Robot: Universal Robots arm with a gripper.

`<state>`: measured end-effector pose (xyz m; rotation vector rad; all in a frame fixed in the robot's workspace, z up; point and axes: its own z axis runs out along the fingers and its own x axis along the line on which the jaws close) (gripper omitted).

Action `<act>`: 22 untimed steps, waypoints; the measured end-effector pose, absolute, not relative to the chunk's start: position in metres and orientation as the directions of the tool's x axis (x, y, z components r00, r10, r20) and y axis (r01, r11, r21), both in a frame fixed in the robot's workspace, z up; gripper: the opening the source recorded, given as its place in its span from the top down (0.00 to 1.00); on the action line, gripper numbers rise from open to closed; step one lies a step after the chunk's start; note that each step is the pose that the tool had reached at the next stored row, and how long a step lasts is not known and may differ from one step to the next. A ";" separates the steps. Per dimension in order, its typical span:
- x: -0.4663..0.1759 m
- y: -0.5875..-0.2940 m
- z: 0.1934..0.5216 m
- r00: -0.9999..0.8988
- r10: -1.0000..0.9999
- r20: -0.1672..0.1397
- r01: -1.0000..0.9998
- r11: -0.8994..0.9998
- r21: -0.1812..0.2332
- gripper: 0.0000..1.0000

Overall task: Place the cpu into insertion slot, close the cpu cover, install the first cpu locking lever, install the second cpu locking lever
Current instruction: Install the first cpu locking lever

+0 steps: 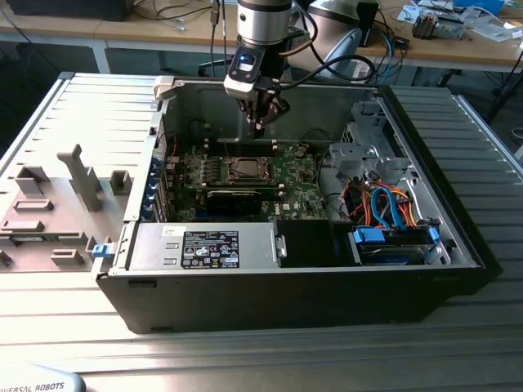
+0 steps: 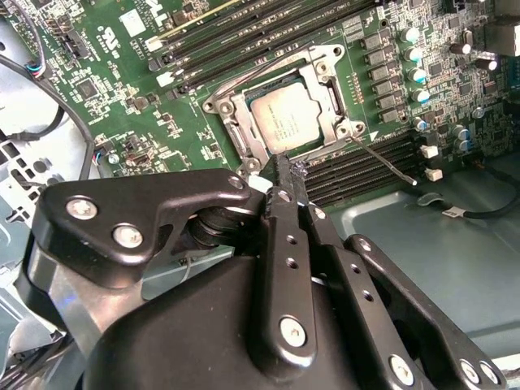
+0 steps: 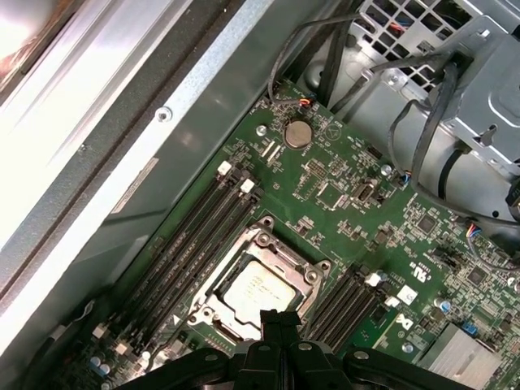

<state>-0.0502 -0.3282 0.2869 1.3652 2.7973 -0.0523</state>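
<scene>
The cpu (image 2: 283,120) lies silver side up in the insertion slot (image 2: 237,130) in the middle of the green motherboard. The cpu cover (image 2: 323,71) lies flat around it as a metal frame. One thin wire locking lever (image 2: 383,160) sticks out from a corner of the socket across the memory slots. My gripper (image 2: 282,165) hangs above the board beside the socket, its fingers pressed together with nothing between them. In the first wrist view the cpu (image 3: 262,286) shows just beyond my gripper (image 3: 280,317). In the exterior view my gripper (image 1: 260,122) hovers over the back of the socket (image 1: 243,169).
The open computer case (image 1: 294,286) surrounds the board. A black card (image 1: 234,198) lies in front of the socket. A drive cage with orange and blue cables (image 1: 391,208) fills the exterior view's right. A grey fixture tray (image 1: 57,204) sits outside on the exterior view's left.
</scene>
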 end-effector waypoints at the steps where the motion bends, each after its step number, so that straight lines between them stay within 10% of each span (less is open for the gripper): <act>1: -0.050 -0.328 0.287 -0.616 0.786 -0.040 0.787 0.616 -0.018 0.89; 22: -0.050 -0.328 0.287 -0.638 0.769 -0.040 0.770 0.638 -0.018 0.89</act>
